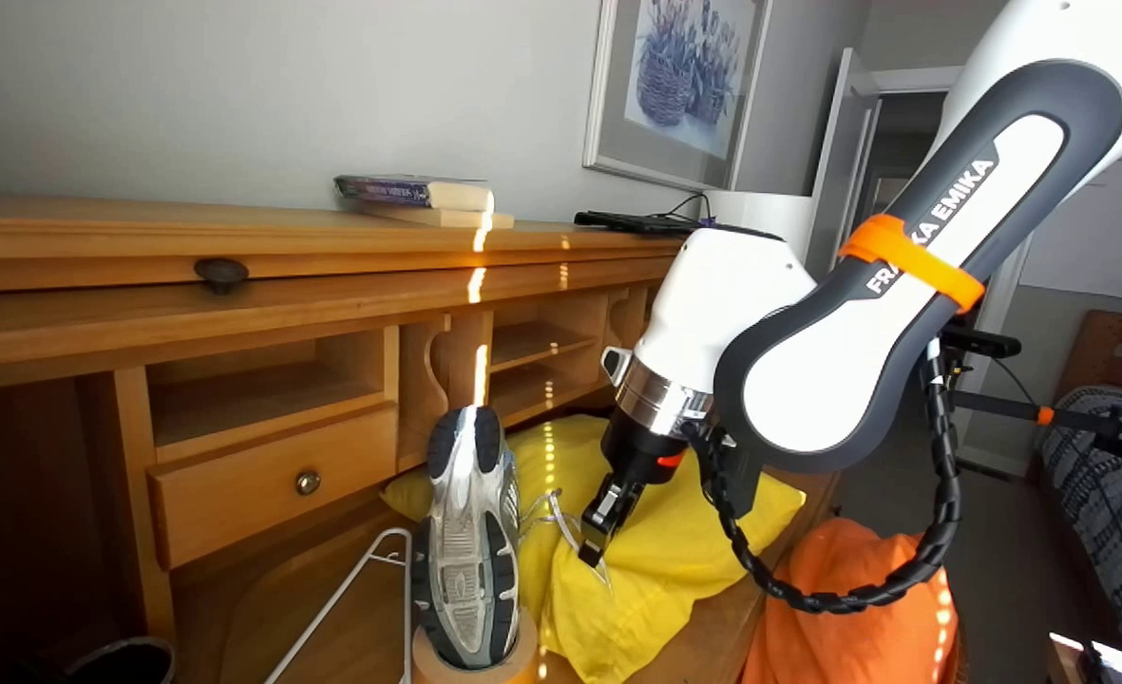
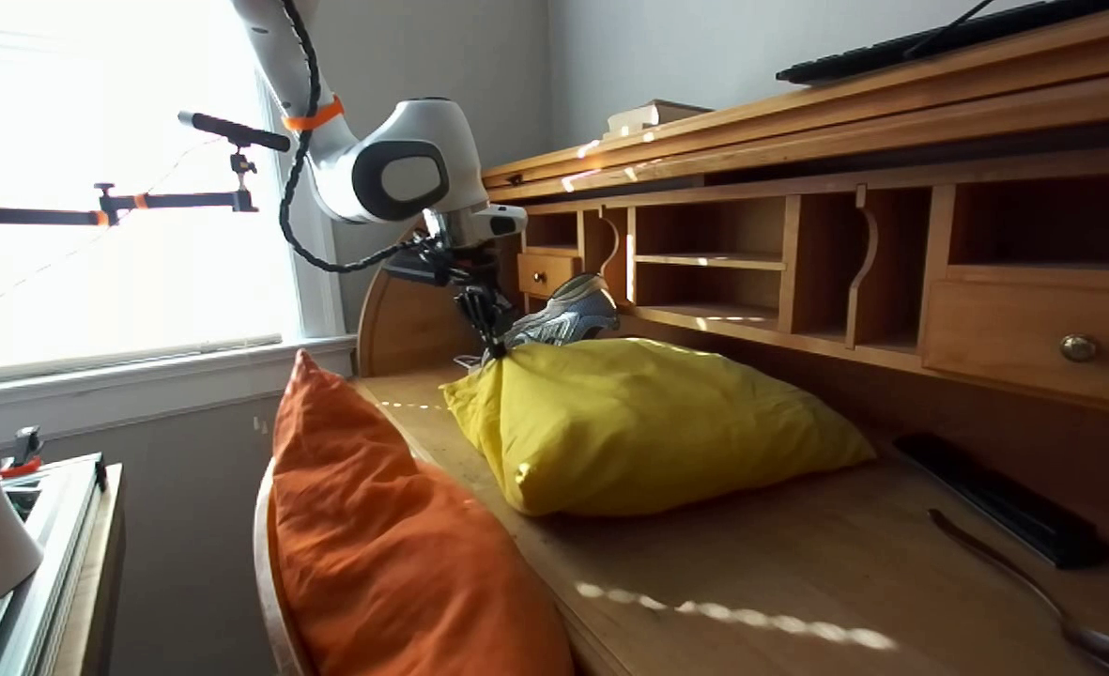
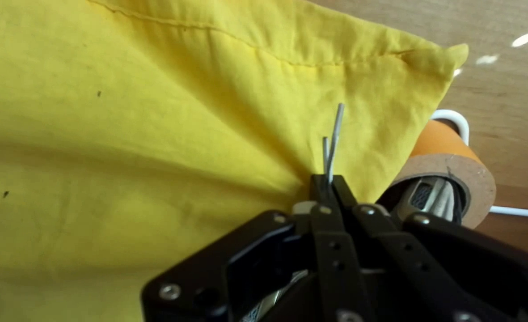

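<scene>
A grey running shoe (image 1: 465, 560) stands toe-down in an orange tape roll (image 3: 480, 179), sole facing outward in an exterior view. My gripper (image 3: 328, 181) is shut on thin silvery shoelaces (image 3: 335, 134), whose two stiff ends poke out past the fingertips. In an exterior view the laces loop from the shoe toward the gripper (image 1: 591, 551). Beneath the fingertips lies a yellow pillow (image 2: 667, 422), with creases running toward the point of contact. I cannot tell whether its cloth is pinched too. The shoe's upper is partly hidden behind the gripper in the wrist view.
A white hanger (image 1: 408, 608) lies beside the shoe on the wooden desk. Cubbyholes and a small drawer (image 1: 275, 484) rise behind. An orange pillow (image 2: 394, 526) sits by the desk's front edge. Farther along the desk are a black flat object (image 2: 1000, 498) and a spoon (image 2: 995, 559).
</scene>
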Controlling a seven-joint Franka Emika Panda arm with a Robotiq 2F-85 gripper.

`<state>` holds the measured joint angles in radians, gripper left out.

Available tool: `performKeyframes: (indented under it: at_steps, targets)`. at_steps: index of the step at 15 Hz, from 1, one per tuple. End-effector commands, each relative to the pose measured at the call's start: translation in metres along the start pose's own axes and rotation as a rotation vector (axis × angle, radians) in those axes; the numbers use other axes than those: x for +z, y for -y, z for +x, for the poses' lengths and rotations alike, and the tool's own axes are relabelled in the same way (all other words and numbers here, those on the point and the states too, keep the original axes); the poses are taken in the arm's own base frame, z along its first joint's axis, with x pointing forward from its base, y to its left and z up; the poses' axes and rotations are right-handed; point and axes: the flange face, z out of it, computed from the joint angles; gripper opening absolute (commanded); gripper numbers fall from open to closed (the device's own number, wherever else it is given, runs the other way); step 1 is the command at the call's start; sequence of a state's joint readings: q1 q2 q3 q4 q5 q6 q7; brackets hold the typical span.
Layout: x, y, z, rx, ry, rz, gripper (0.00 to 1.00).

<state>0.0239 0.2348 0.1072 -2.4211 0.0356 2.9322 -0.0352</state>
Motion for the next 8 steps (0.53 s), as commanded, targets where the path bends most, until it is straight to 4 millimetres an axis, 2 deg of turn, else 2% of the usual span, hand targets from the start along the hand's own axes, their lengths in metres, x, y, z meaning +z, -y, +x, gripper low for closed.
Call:
performKeyframes:
  at_steps: [1, 8]
  targets:
    - [-0.006, -0.003, -0.005, 0.001, 0.031, 0.007, 0.01]
    - [0.004, -0.008, -0.015, 0.0, 0.095, 0.006, 0.01]
